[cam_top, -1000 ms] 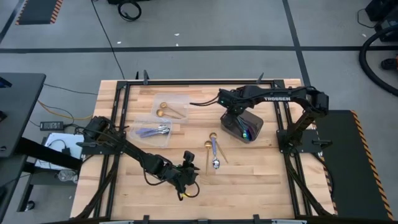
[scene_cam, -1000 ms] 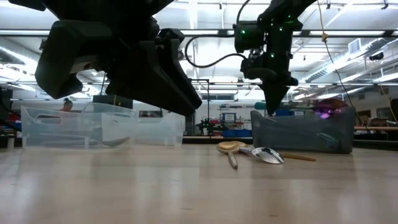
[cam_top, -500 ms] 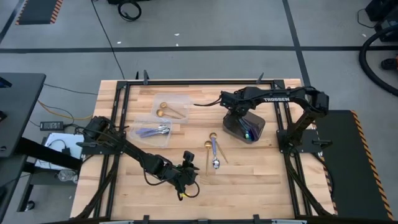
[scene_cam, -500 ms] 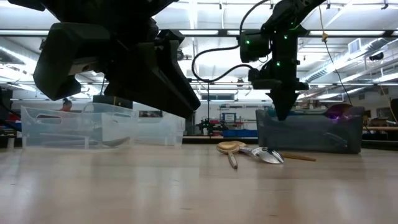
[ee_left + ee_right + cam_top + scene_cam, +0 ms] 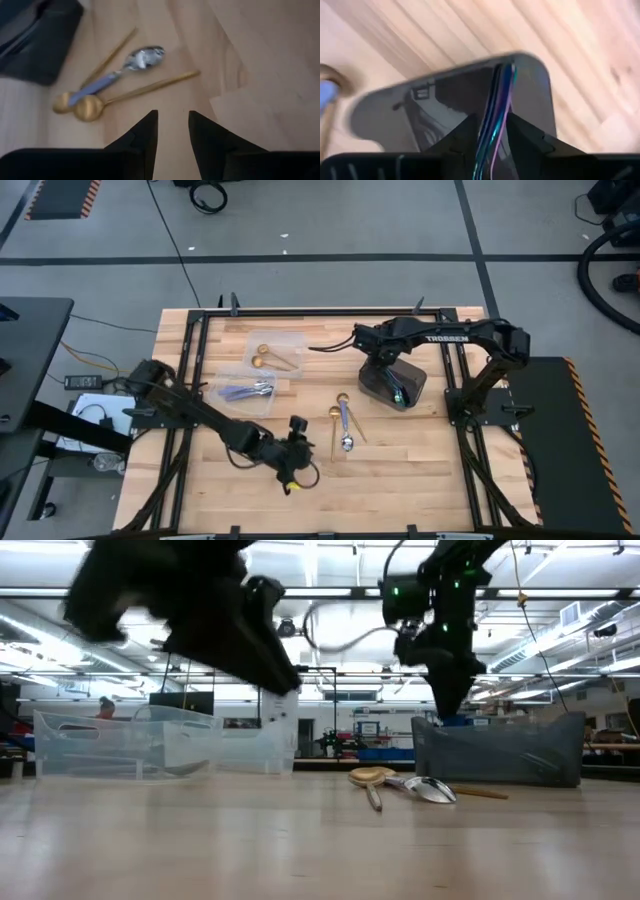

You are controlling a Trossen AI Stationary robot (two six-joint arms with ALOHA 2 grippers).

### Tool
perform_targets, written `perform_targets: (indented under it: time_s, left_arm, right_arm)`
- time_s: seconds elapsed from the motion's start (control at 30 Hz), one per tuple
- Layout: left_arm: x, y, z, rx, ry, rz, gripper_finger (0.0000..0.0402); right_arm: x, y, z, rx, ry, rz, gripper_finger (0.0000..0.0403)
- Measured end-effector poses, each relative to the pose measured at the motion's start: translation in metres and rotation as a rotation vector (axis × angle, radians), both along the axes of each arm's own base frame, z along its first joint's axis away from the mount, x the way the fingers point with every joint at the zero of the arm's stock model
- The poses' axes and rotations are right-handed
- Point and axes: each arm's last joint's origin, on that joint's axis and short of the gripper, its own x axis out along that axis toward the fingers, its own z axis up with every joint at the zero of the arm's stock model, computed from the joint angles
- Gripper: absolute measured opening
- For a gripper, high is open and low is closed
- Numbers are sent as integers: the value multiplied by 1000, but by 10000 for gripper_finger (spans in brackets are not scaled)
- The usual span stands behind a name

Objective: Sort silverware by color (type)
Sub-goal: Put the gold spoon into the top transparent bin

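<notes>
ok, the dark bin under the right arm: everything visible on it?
The dark grey bin is smoky, translucent plastic with rounded corners, standing upright on the wooden table right of the three loose spoons. The right gripper hangs over its open top with its jaws part open and empty, an iridescent spoon lying below in the bin.

gold spoons point(image 5: 131, 93) | silver-bowled, lilac-handled spoon point(image 5: 117, 74) | iridescent blue-purple spoon point(image 5: 495, 109) | dark grey bin point(image 5: 445, 107)
</notes>
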Motion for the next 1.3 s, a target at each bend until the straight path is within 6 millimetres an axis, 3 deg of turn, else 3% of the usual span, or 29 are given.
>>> perform_targets:
  time_s: [0.23,0.47,0.67,0.87,1.1,1.3]
  left_arm:
    - [-7,31,38,-65,-19,61,117]
    - [-13,60,59,-89,-24,144,117]
    - [-22,57,52,-26,113,30,117]
    - [-17,42,37,63,171,-225,117]
    - [-5,33,30,134,103,-330,117]
    - [-1,37,27,151,102,-354,117]
  right_arm:
    - [10,13,33,-98,-155,98,117]
    - [30,43,44,-139,-343,220,116]
    - [47,82,49,-160,-483,332,116]
    - [56,130,40,-174,-670,439,116]
    - [49,171,22,-130,-765,431,116]
    - [40,191,4,-106,-785,402,116]
